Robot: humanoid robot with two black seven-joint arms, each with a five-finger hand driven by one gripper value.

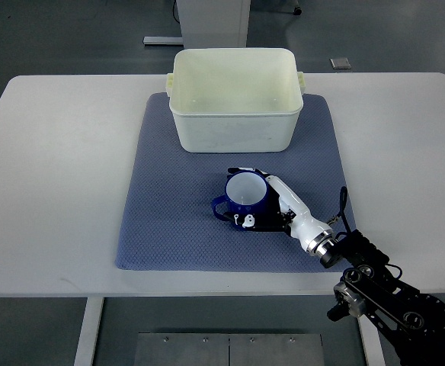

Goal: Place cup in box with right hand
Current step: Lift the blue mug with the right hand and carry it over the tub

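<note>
Table: a white table fills the frame, its near edge running along the bottom and its far edge just behind the box.
Mat: a blue-grey textured mat lies at the table's centre; its near edge stops just short of the table's near edge.
Box: a cream plastic box, open-topped and showing nothing inside, sits at 12 o'clock on the mat, its far rim overhanging the mat's far edge.
Open room: bare mat lies between the box's near wall and the cup; the mat's left half, from 7 to 10 o'clock, carries nothing, and wide white table flanks the mat on both sides.
Right hand: the right hand enters from 5 o'clock, its black arm crossing the table's near right corner; white fingers wrap narrowly around the cup's right side, black parts pressed against its near wall.
Cup: a dark blue cup with a white interior stands upright on the mat, just right of centre and at 6 o'clock from the box.
Axis: the cup's mouth faces up, long axis vertical; its handle points toward 8 o'clock, away from the hand.
</note>
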